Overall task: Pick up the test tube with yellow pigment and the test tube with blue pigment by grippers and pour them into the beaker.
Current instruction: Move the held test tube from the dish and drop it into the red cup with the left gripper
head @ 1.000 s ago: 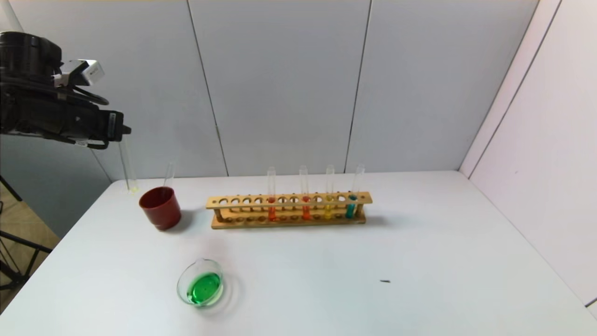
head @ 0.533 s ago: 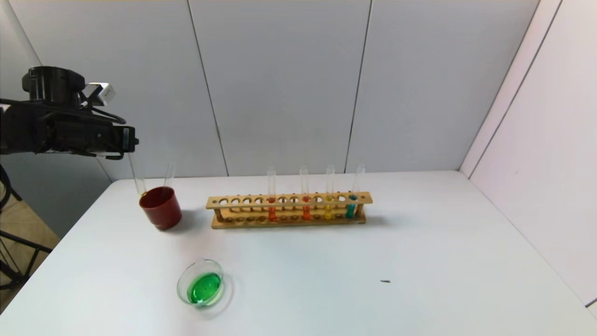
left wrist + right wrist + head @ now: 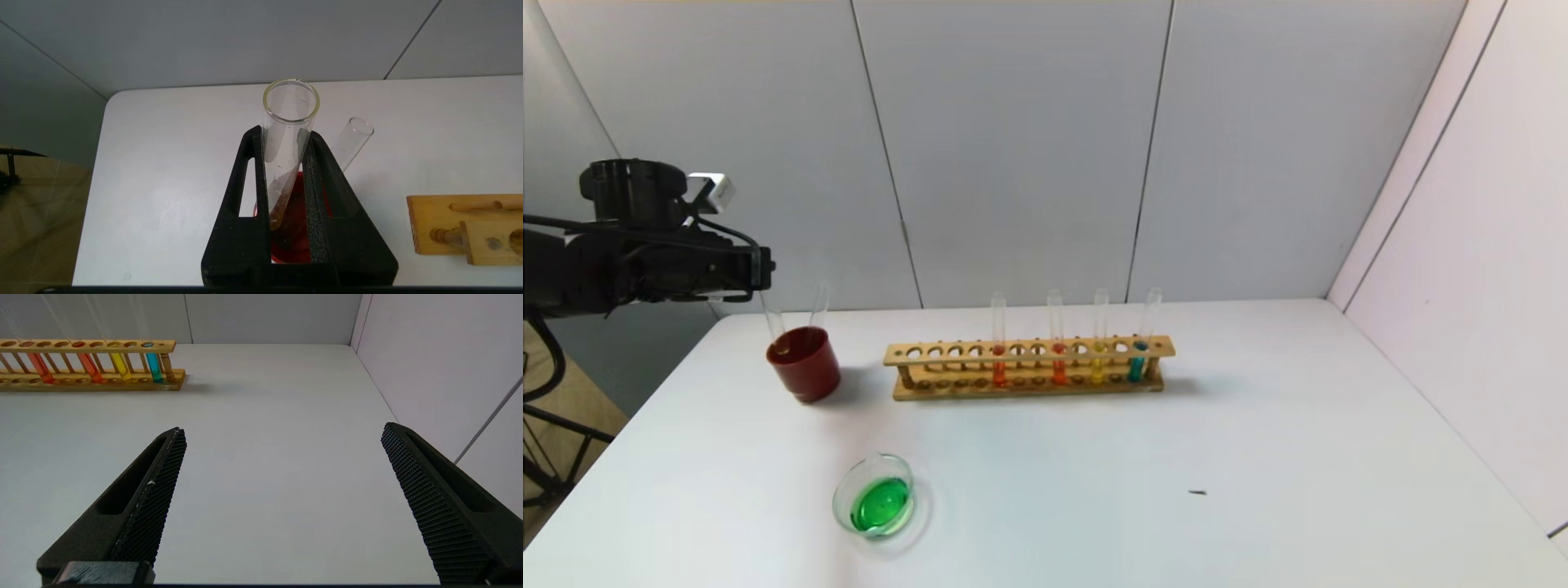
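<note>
Glass tube [image 3: 286,134], nearly empty, is pinched in my left claw [image 3: 286,171], its bottom inside the red cup [image 3: 803,363]; right claw [image 3: 282,498] spread.

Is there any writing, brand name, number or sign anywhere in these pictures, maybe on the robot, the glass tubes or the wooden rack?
No text can be read in any view.
Small white-grey block on the left arm: any marking too small to read.
Wooden rack: plain, no labels.
Dark red cup: plain.
Beaker: no scale or print shows.
</note>
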